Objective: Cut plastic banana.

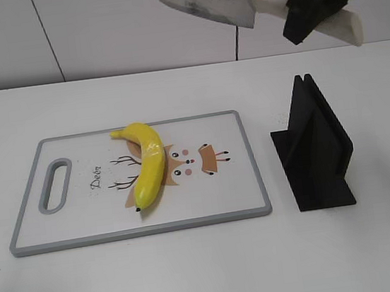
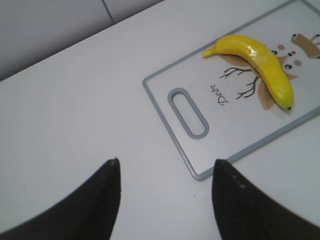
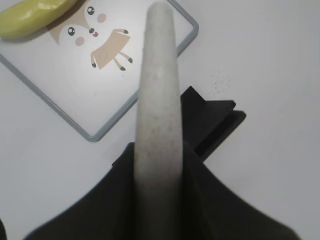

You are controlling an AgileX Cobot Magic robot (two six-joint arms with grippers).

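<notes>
The banana [image 1: 147, 164] lies on the cutting board [image 1: 238, 205] on the white counter [image 1: 196, 274], across the printed cartoon animal, its stem toward the far edge and its dark tip toward the near edge; nothing touches it. The right gripper [image 1: 317, 6] is raised high above the counter, above the black knife stand [image 1: 314, 149], and is clamped on the white handle of a cleaver [image 1: 209, 2], whose blade points left; the stand sits just right of the board. The left gripper [image 2: 165, 192] hovers over bare counter near the board's handle slot, its fingers [image 2: 100, 200] spread apart and holding nothing
</notes>
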